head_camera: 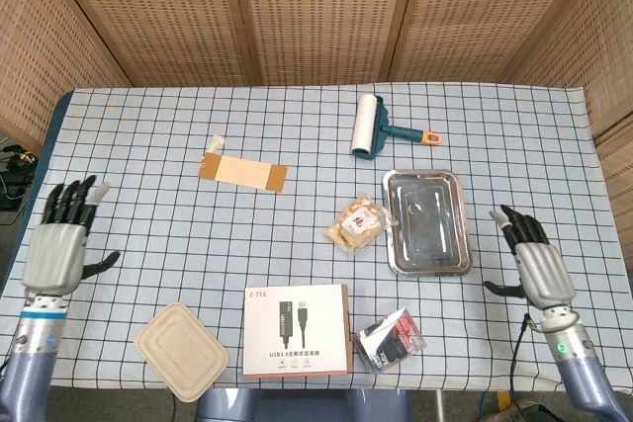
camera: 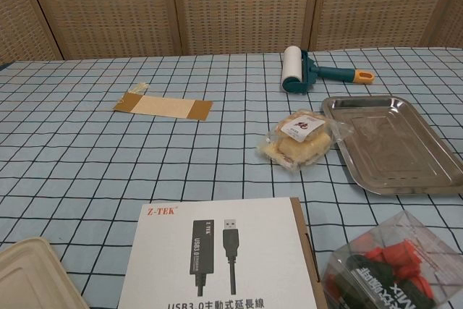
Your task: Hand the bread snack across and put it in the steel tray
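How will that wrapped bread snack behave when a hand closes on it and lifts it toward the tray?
The bread snack sits in glossy clear film, so it may slip under smooth fingers. The buns look soft and puffy, so it is probably light and would squash under a firm grip. It lies flat beside the steel tray, so rolling seems unlikely.

Other stuff on the checked tablecloth (head_camera: 148, 145): lint roller (head_camera: 368, 127), brown cardboard strip (head_camera: 242, 172), USB cable box (head_camera: 297, 329), beige lid (head_camera: 181, 351), clear packet of red-black bits (head_camera: 392, 339).
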`<state>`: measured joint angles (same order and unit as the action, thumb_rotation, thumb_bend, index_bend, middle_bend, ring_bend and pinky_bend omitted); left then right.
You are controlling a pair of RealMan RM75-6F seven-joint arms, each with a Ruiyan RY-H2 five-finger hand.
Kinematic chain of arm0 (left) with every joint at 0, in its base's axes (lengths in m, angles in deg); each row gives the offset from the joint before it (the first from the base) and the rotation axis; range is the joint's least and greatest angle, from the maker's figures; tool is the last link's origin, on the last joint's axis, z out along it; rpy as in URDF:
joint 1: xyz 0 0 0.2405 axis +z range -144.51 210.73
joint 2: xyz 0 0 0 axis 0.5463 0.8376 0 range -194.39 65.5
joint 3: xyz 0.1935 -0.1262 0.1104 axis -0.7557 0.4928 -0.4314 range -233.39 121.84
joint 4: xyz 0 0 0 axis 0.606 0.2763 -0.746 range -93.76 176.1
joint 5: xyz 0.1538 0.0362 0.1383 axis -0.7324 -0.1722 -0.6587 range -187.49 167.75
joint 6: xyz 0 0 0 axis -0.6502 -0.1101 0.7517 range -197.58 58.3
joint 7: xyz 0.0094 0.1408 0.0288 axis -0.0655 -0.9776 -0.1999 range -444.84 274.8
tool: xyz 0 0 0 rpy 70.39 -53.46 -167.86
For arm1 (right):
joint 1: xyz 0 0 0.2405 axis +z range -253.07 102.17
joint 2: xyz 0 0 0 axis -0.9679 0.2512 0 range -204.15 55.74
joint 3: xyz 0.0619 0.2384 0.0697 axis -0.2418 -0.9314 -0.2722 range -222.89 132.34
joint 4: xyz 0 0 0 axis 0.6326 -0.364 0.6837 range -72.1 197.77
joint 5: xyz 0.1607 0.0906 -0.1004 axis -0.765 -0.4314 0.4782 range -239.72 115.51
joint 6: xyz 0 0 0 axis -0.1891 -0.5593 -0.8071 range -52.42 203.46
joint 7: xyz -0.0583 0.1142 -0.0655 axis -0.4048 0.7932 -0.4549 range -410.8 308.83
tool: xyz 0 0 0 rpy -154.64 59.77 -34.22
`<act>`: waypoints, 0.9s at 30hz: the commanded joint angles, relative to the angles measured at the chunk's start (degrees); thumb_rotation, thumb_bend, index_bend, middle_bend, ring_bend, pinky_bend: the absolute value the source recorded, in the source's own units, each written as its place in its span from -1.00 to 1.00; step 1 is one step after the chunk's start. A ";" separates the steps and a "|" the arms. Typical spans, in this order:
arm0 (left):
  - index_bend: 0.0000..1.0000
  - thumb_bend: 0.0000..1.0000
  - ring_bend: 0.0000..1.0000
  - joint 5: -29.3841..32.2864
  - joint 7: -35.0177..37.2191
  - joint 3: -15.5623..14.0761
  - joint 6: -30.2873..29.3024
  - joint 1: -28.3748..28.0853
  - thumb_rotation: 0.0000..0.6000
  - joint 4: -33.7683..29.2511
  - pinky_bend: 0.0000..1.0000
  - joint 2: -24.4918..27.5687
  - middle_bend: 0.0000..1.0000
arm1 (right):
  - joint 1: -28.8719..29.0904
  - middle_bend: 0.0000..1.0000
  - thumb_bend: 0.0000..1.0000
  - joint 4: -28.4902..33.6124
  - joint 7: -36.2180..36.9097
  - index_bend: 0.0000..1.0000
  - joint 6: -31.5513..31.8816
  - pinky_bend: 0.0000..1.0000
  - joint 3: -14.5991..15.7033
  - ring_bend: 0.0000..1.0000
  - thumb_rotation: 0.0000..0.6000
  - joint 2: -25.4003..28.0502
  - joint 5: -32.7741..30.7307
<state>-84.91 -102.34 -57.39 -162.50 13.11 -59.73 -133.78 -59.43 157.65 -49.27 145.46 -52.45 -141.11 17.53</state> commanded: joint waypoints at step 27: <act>-1.00 -0.82 -1.00 -2.62 11.71 4.53 6.38 4.84 1.00 2.02 -1.00 4.58 -1.00 | 30.30 -1.00 -0.80 -11.50 -31.60 -0.83 -23.20 -1.00 -5.57 -1.00 1.00 -23.69 -28.91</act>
<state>-87.58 -90.66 -52.94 -156.19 17.91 -57.74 -129.19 -29.52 146.66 -80.70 122.68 -58.30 -164.43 -10.93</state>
